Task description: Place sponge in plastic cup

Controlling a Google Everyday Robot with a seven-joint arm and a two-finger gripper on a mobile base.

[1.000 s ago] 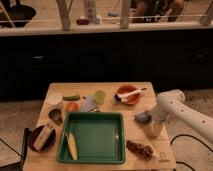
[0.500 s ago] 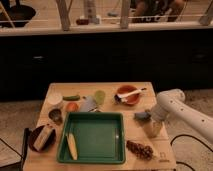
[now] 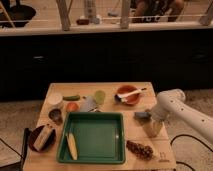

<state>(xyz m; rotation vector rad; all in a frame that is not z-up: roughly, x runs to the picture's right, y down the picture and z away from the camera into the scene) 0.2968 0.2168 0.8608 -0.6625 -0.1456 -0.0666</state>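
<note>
A small blue sponge point(image 3: 141, 115) shows just left of the end of my white arm, at the right side of the wooden table point(image 3: 135, 160). My gripper point(image 3: 151, 118) sits at the sponge and right beside a pale plastic cup point(image 3: 152, 129) that stands upright near the table's right edge. I cannot tell whether the sponge is held or rests on the table. The gripper itself is mostly hidden by the arm's wrist.
A green tray point(image 3: 92, 159) with a corn cob point(image 3: 71, 145) fills the table's middle. A red bowl with a white spoon point(image 3: 127, 95), a green cup point(image 3: 99, 96), a pale grey-blue lump point(image 3: 88, 104), a white cup point(image 3: 55, 98), a dark plate point(image 3: 42, 138) and a brown cluster point(image 3: 140, 149) lie around it.
</note>
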